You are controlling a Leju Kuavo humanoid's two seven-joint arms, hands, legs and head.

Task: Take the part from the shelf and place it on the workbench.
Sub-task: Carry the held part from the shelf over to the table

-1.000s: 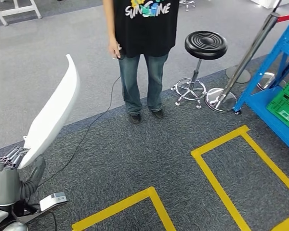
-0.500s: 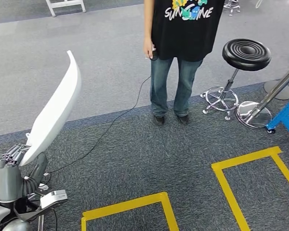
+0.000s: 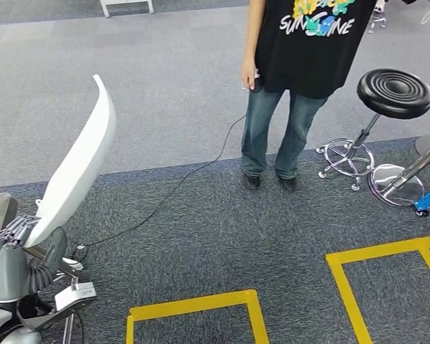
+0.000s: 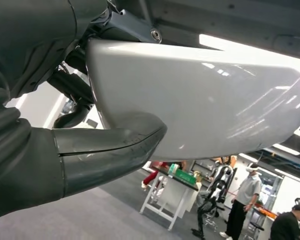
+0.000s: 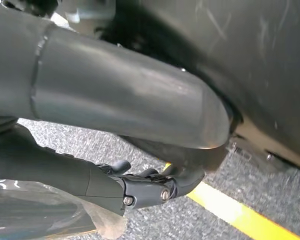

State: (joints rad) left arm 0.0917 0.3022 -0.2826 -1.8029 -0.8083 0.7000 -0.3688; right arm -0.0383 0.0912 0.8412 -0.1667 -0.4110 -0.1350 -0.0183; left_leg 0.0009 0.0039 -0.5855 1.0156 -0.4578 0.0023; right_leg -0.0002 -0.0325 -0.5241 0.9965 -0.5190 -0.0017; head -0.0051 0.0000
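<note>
— One hand busy, then?
— Yes. The left hand (image 3: 10,261), at about eight o'clock in the head view, grips the lower end of the white part (image 3: 74,172), thumb (image 4: 110,145) pressed under it; the part rises tilted toward eleven o'clock, off the carpet.
— And the right hand (image 5: 114,110)?
— Seen close in its wrist view, thumb extended, dark fingers (image 5: 148,187) half curled over yellow tape (image 5: 235,212). I cannot tell whether it holds anything.
— Anyone near?
— A person (image 3: 294,79) at one o'clock, beside a black stool (image 3: 394,93) at two.
</note>
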